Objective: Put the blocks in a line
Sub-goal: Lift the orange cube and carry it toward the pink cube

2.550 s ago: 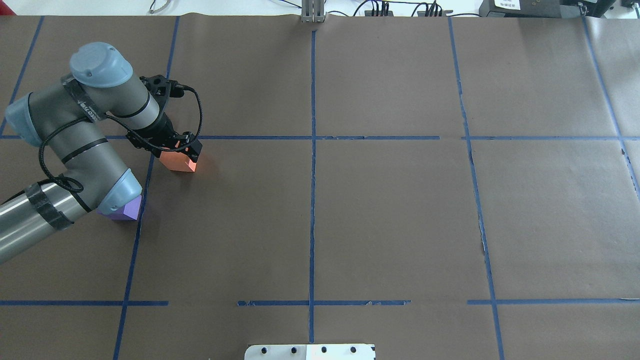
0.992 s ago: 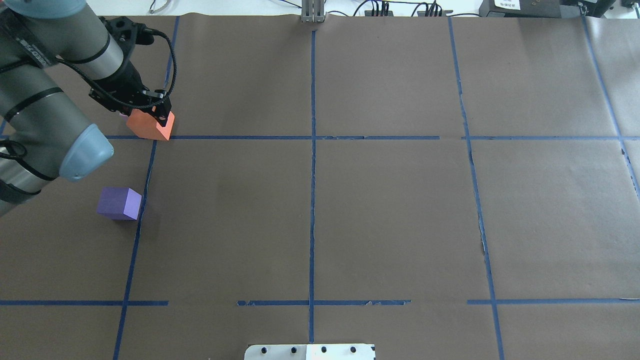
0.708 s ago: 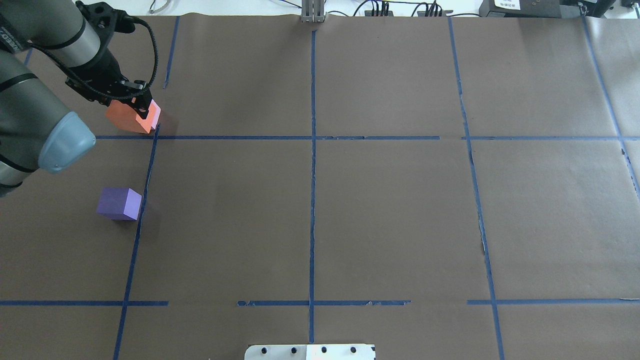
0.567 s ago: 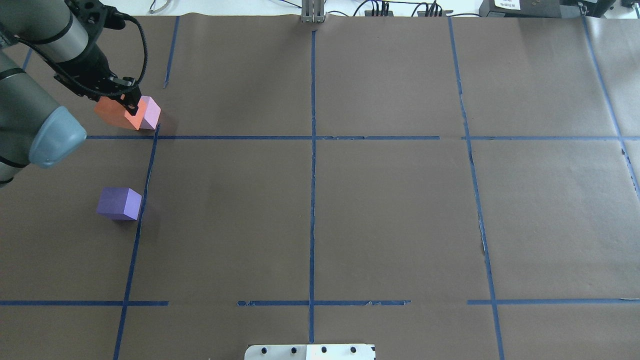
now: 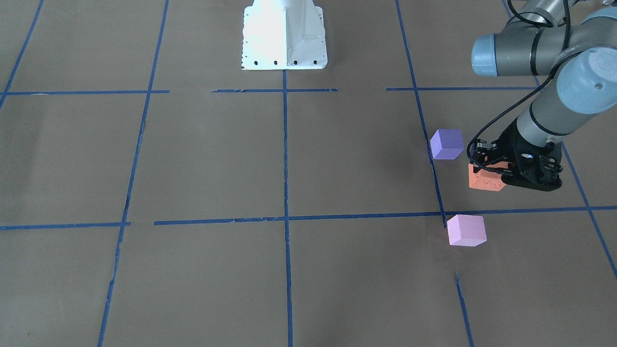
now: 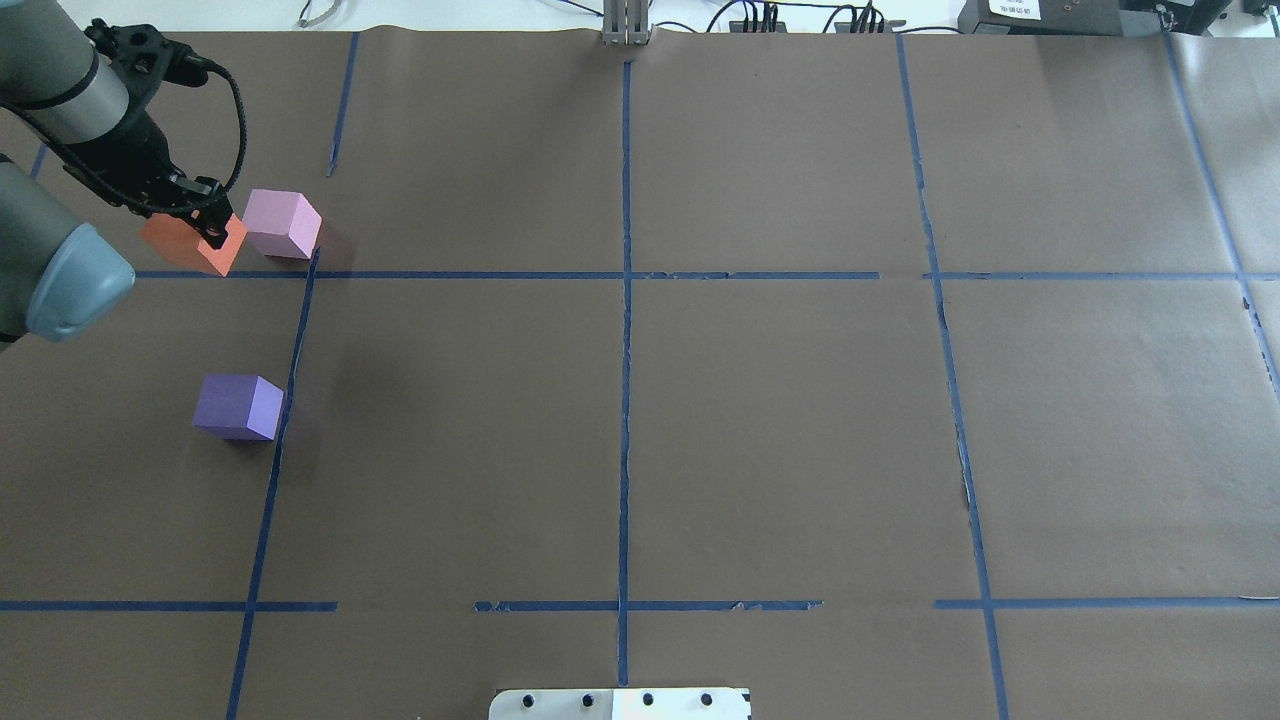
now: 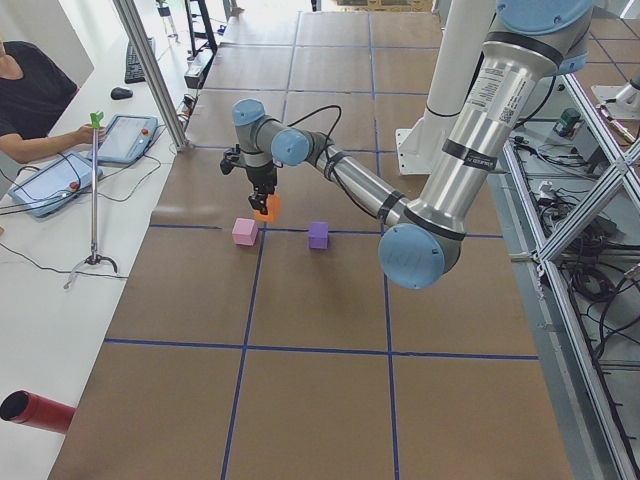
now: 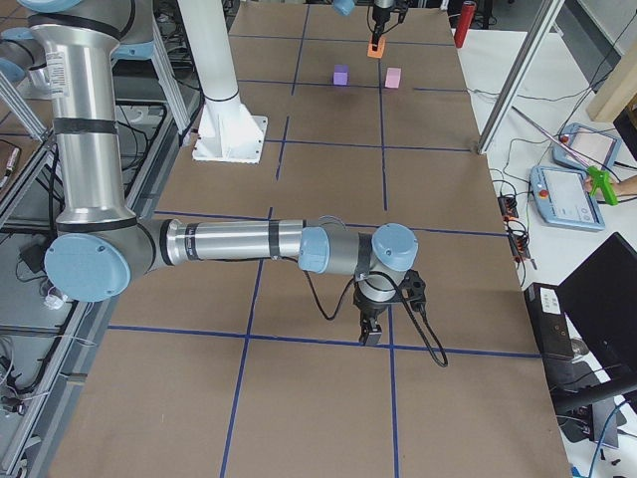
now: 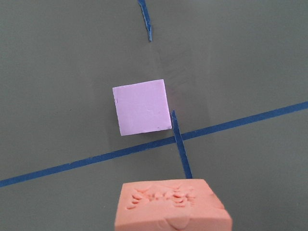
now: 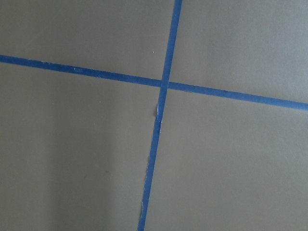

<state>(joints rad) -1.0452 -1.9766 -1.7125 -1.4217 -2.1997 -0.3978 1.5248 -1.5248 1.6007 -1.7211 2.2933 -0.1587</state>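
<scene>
1. left pincer [image 6: 195, 228] is clamping the orange block [image 6: 182, 248] by its sides, jaws closed down to block width, and holding it clear of the desk [image 6: 760, 430].
2. vs 2.6 s ago: orange was sitting low by the tape crossing, closer to the purple block [image 6: 238, 407], and the arm was covering part of purple. the arm is now reaching further out, toward the far left corner of my overhead view.
3. vs 1.0–0.6 s ago: orange was passing in front of the pink block [image 6: 283, 223] and hiding it. pink is now showing in full, and orange is hanging just beside it, not touching.
4. pink and purple aren't shifting. both are sitting by the same blue tape line [image 6: 300, 330], well apart.
5. i'm reading this as mid-carry: the pick is done and the placement isn't. no line is forming yet, since only two blocks are resting on the desk.
6. right pincer [image 8: 370, 337] is showing only in the side view, idling over a tape crossing. i can't tell how far open it is.
</scene>
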